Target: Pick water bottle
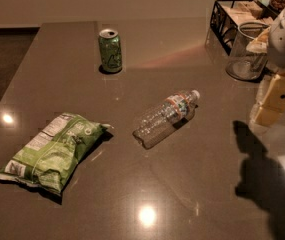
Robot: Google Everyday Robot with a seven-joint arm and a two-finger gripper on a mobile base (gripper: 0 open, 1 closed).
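Count on the bench: one water bottle, one green soda can, one green snack bag, one clear glass jar, one black wire rack. One gripper in view, at the right edge.

Water bottle: lies on its side near the middle of the bench, set on a diagonal. White cap points up and to the right, base down and to the left. Body clear, ribbed along most of its length, and looks empty. Reddish-white label band wraps it near the neck. Nothing touches it. The can stands upright well behind it and to the left. The snack bag lies flat well to its left, toward the near edge. The jar stands behind it to the right, just in front of the rack.

Gripper: cream-coloured, hanging from a white arm that enters at the upper right corner. It sits above the right side of the bench, in front of the jar and well to the right of the bottle, apart from it. It casts a dark shadow on the bench below it, toward the near right corner. The jaws stand fully open. No object is seen between them, and they touch none of the things counted above.

Bench surface: dark, glossy, with two round light reflections, one near the left edge and one near the front.
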